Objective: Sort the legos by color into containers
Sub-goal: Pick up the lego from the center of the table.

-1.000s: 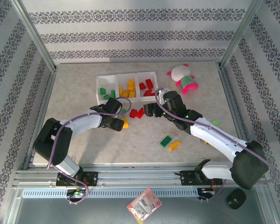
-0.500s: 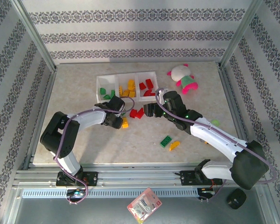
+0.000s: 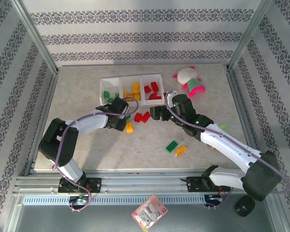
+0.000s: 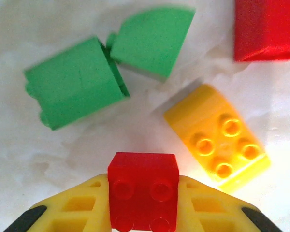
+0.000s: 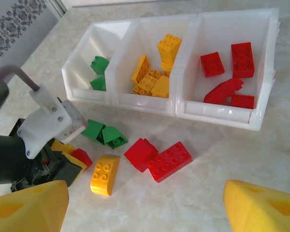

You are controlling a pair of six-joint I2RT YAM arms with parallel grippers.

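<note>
Held brick: a small red studded plastic brick [image 4: 143,191], square with four studs on top, sits between the yellow fingers of the left gripper [image 4: 143,203]. It is left of the tabletop's [image 3: 87,145] middle, just in front of the tray's near wall. Whether it is lifted clear of the surface cannot be told.
Handling: it looks light, rigid and smooth-sided, so likely to slip or twist under a loose pinch, and not fragile. The two flat opposite side faces are the place to hold it, studs up.
Left gripper: clamped on those side faces.
Close neighbours: two green plastic bricks [image 4: 75,89] touch each other just beyond it, and a yellow rounded plastic brick [image 4: 215,137] lies beside it, apart.
Tray: a translucent white plastic tray [image 5: 176,108] of three compartments lies toward the far edge, with green left, yellow middle and red in the right-hand compartment [image 5: 222,118].
Right gripper: the right gripper [image 5: 145,208] has its fingers wide apart with nothing between them, above two loose red bricks [image 5: 170,161] before the tray.
Further out: a flat green brick [image 3: 171,146] and a yellow wedge [image 3: 181,151] lie toward the near edge. A pink, white and green plush toy [image 3: 189,80] lies near the far right corner.
Next move: probably a carry over the tray wall to the red end.
</note>
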